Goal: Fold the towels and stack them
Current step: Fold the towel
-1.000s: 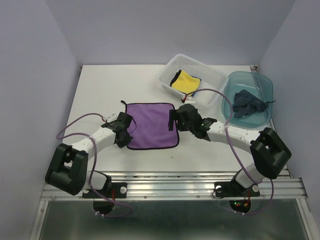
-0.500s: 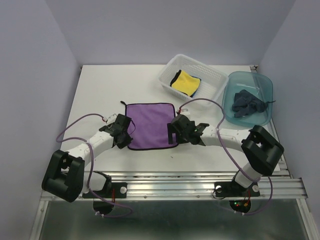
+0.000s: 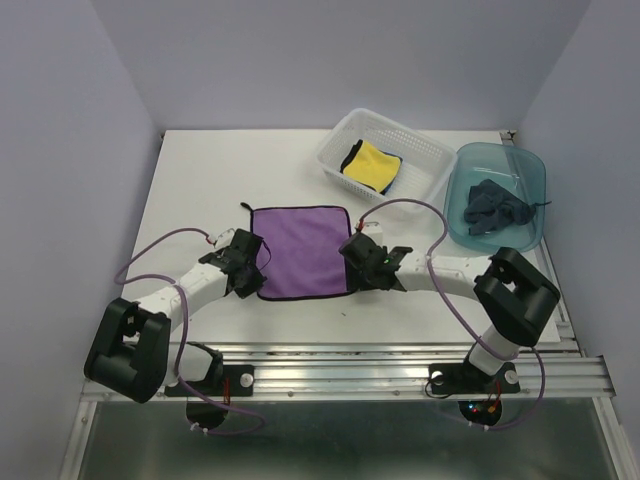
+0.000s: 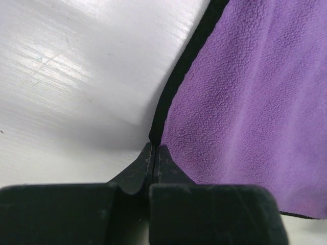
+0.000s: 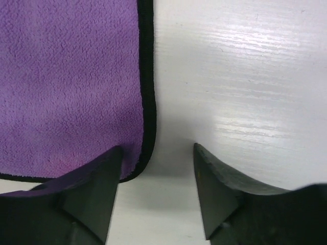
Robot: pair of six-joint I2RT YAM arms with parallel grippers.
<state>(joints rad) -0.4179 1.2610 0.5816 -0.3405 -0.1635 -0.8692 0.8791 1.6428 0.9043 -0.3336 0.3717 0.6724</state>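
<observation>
A purple towel (image 3: pixel 303 250) (image 4: pixel 255 102) (image 5: pixel 66 76) lies flat in the middle of the table. My left gripper (image 3: pixel 255 283) (image 4: pixel 154 145) is shut on the black hem at its near-left corner. My right gripper (image 3: pixel 352 278) (image 5: pixel 156 148) stands open astride the near-right corner, its left finger over the cloth and its right finger over bare table. A folded yellow towel (image 3: pixel 372 165) rests in the white basket (image 3: pixel 415 135). A crumpled dark slate towel (image 3: pixel 495 210) lies in the teal bin (image 3: pixel 520 155).
The basket and the bin stand side by side at the back right of the table. Both arms' cables loop over the table near the towel. Lilac walls close in the left, right and back sides.
My right gripper has come down and toward the near edge, to the towel's near-right corner, and its jaws have narrowed. The left gripper has stayed shut at the near-left corner.
</observation>
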